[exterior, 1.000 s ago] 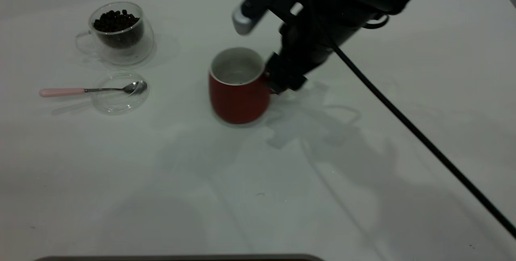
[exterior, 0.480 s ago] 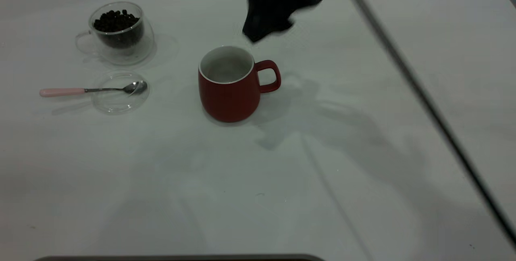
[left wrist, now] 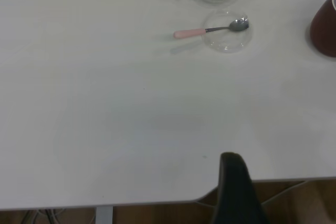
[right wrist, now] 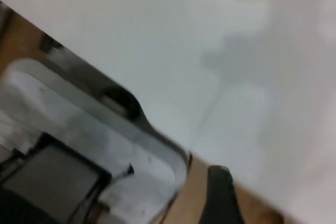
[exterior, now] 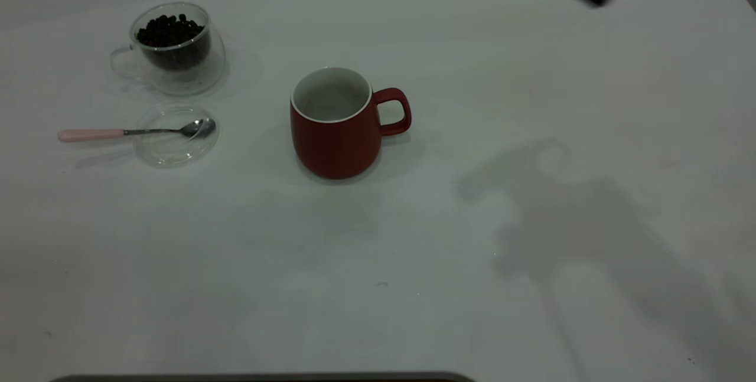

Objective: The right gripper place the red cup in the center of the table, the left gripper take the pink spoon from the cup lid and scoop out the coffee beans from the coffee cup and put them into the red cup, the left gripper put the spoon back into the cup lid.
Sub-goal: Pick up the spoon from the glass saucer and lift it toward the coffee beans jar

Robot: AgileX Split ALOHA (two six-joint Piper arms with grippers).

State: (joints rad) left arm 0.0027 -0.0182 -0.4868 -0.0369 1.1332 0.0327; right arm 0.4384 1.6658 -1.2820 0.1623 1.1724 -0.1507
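one step is done: the red cup (exterior: 335,123) stands mid-counter (exterior: 413,287). bring your left claw (left wrist: 236,192), jaw state unclear, to the pink spoon (exterior: 133,132) handle left of the lid (exterior: 175,136).

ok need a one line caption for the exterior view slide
Red cup upright mid-table, pink spoon resting on the cup lid beside the coffee cup of coffee beans.
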